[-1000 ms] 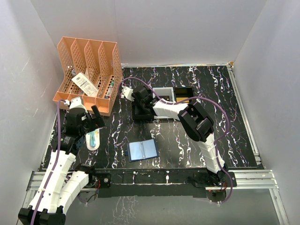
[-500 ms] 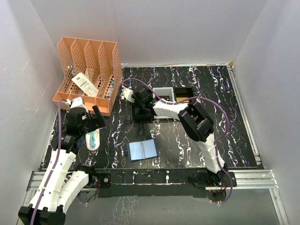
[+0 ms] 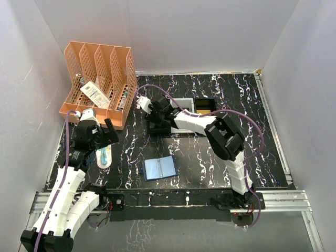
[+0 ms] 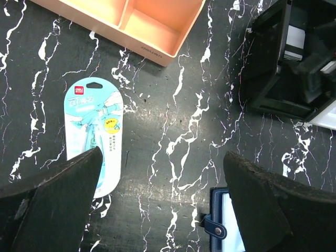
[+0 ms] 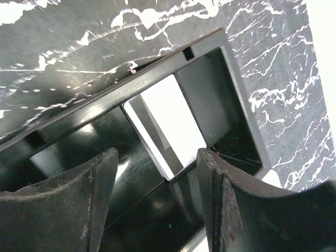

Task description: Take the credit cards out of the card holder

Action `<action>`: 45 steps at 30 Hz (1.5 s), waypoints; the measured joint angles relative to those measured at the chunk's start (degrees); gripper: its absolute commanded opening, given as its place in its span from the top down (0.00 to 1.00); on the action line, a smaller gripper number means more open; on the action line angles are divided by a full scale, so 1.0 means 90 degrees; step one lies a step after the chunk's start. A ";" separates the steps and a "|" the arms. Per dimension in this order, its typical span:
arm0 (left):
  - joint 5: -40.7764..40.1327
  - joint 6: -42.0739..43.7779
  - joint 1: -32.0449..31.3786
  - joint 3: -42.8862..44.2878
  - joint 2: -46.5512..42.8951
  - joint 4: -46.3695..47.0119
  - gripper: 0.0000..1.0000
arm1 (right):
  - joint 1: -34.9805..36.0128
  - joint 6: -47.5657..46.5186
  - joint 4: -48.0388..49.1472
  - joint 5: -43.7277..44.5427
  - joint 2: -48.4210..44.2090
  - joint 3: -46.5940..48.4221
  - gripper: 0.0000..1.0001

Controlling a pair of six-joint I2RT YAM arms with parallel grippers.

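Observation:
The card holder (image 3: 160,168) lies open on the black marbled table near the front, pale blue inner faces up; its snap corner shows in the left wrist view (image 4: 220,226). My left gripper (image 3: 105,136) hovers open and empty left of it, jaws wide apart (image 4: 163,210). My right gripper (image 3: 156,119) is open over a black tray (image 3: 157,127). In the right wrist view a pale thin credit card (image 5: 170,121) lies slanted in the tray's compartment, its lower corner between my open fingers (image 5: 157,184) without touching them.
An orange file organiser (image 3: 100,81) stands at the back left. A pale blue oval case (image 4: 93,134) lies beside my left gripper. A grey tray (image 3: 184,105) and another black tray (image 3: 206,105) sit to the right of the right gripper. White walls enclose the table.
My right gripper has shifted slightly to the front over the black tray. The left arm and the card holder have hardly moved.

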 measured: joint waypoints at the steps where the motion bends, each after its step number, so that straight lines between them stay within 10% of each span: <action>1: 0.0017 0.0002 0.0000 0.0000 0.0000 0.0002 0.01 | 0.0000 0.0095 0.0010 -0.0053 -0.0134 -0.0068 0.37; 10: 0.0223 0.0056 0.0000 -0.0005 0.0000 0.0068 0.01 | 0.0012 0.2052 0.1042 -0.0223 -0.2827 -0.1770 0.12; 24: 0.3135 -0.1566 -0.0097 -0.1025 -0.0097 0.1576 0.12 | -0.0029 0.7410 -0.0277 -0.1382 -0.4415 -0.4308 0.40; 33: 0.2990 -0.2596 -0.2081 -0.1537 -0.0488 0.1688 0.21 | 0.0325 0.8988 -0.0083 -0.2314 -0.5136 -0.5802 0.52; 45: 0.1030 -0.3412 -0.4456 -0.1520 0.1404 0.1690 0.31 | 0.0459 0.9413 0.0255 -0.2453 -0.5078 -0.5931 0.59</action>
